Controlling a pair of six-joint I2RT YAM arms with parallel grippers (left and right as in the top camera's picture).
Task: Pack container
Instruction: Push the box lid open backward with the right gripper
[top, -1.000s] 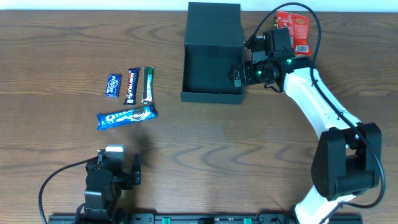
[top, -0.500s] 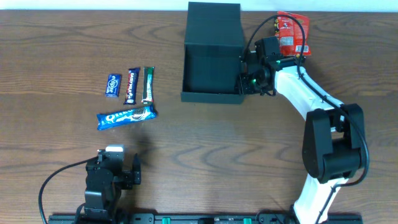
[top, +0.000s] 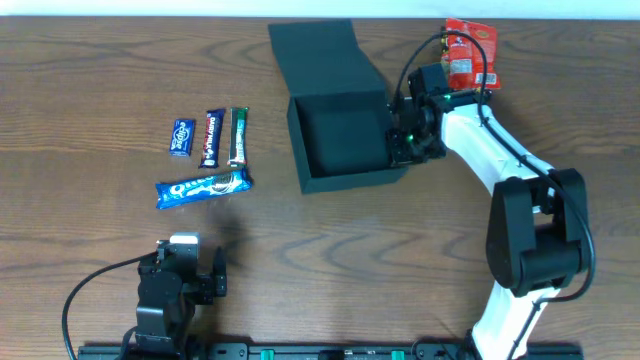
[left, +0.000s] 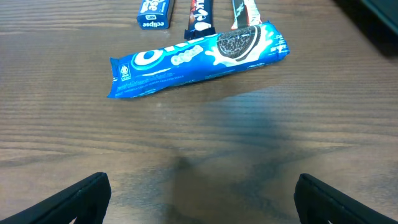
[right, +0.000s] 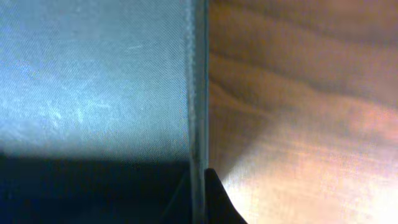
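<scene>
My right end effector (top: 401, 138) is clamped on the three-o'clock wall of the box (top: 340, 140), which I judge light, stiff cardboard, apt to skid on the bench (top: 400, 260) and best gripped at its rim.

A brown wood-grain table (top: 330, 260) fills the view; a pale strip (top: 150, 6) runs along its far edge.
</scene>
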